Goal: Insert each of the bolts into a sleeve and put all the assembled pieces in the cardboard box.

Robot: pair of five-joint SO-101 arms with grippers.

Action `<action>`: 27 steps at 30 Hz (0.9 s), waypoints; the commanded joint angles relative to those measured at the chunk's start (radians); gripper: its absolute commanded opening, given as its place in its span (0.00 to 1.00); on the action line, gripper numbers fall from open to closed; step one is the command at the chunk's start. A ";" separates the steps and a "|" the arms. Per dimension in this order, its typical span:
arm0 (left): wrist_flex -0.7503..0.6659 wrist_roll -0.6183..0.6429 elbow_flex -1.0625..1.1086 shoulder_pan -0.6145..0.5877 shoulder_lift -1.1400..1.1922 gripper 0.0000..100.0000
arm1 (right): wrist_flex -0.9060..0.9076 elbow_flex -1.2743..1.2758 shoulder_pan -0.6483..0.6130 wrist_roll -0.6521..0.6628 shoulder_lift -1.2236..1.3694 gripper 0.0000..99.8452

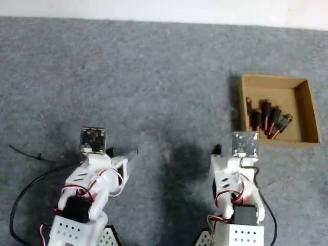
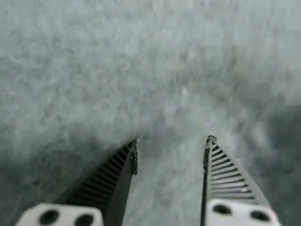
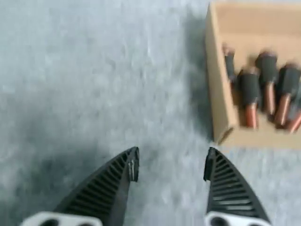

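A grey, carpet-like worktop (image 1: pixel 169 77) fills the scene, with a pale band (image 1: pixel 154 9) running beyond its far edge. The cardboard box (image 1: pixel 241 107) sits at the worktop's right side, holding a tight cluster of assembled pieces (image 1: pixel 269 119), dark sleeves on copper-coloured bolts. They overlap, so their count is hard to make out, and the right wrist view cuts off the box's far side (image 3: pixel 217 80). The left jaws stand open and hold nothing, low over bare worktop, well apart from the box. The right jaws are likewise spread and empty, near the box's nearest corner, not touching it.
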 commanded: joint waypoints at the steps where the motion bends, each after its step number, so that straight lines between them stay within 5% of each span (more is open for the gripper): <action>1: 0.072 -0.100 0.019 -0.018 -0.012 0.22 | 0.153 0.151 0.002 -0.002 0.004 0.20; 6: 0.133 -0.166 0.019 -0.050 -0.012 0.22 | 0.308 0.151 0.001 0.000 -0.001 0.20; 27: 0.157 -0.167 0.019 -0.108 -0.005 0.22 | 0.306 0.151 0.001 0.000 -0.001 0.20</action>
